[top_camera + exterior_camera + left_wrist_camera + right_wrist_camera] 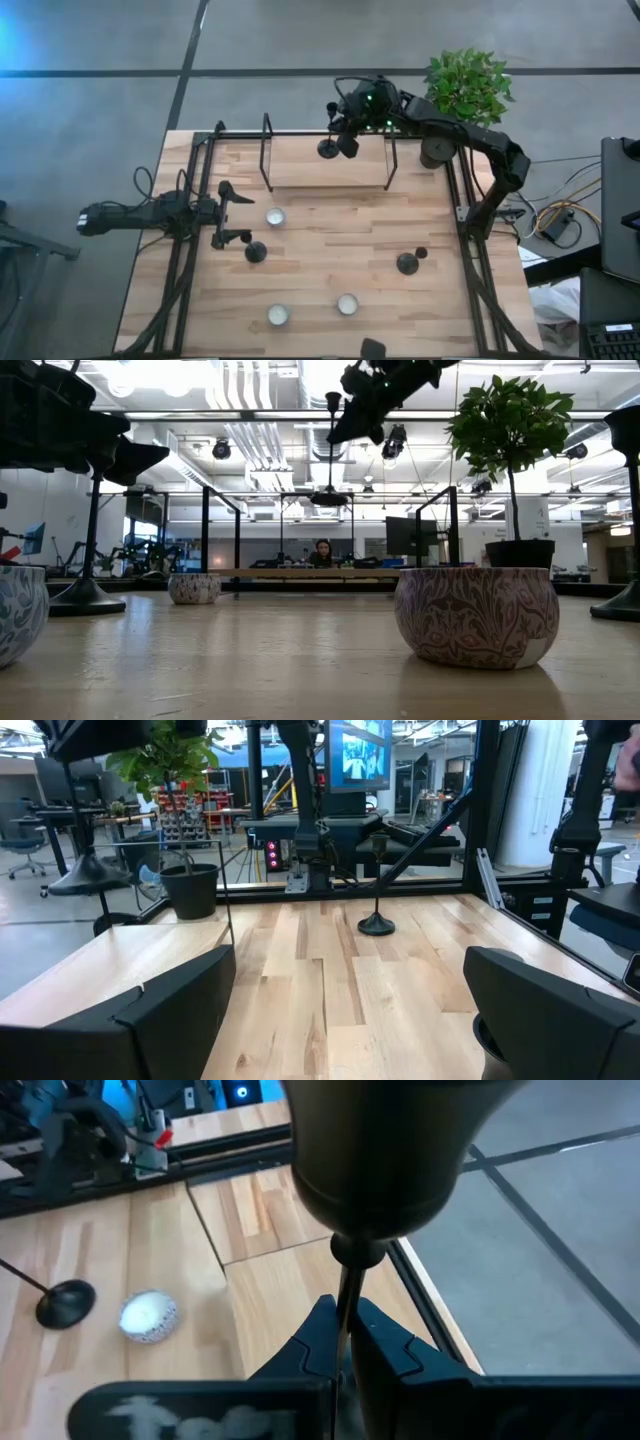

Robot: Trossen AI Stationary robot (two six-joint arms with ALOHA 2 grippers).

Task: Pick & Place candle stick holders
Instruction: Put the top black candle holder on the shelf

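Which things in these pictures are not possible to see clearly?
- Held candlestick holder, right wrist view: its top cup fills the foreground and blurs; the right gripper's shut fingers hide the lower stem.
- Left gripper, left wrist view: fingers cut off by the edge.
- Person, low view: too small.
- Nearest patterned cup, low view: cut off at the edge.

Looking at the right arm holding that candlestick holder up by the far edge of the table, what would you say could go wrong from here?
1. The right gripper pinches only the thin stem of the raised candlestick holder, so it may swing or slip.
2. It hangs near the black wire rack at the table's far edge; lowering carelessly could clip the rack or miss the table.
3. The left gripper waits open beside another holder and could topple it.
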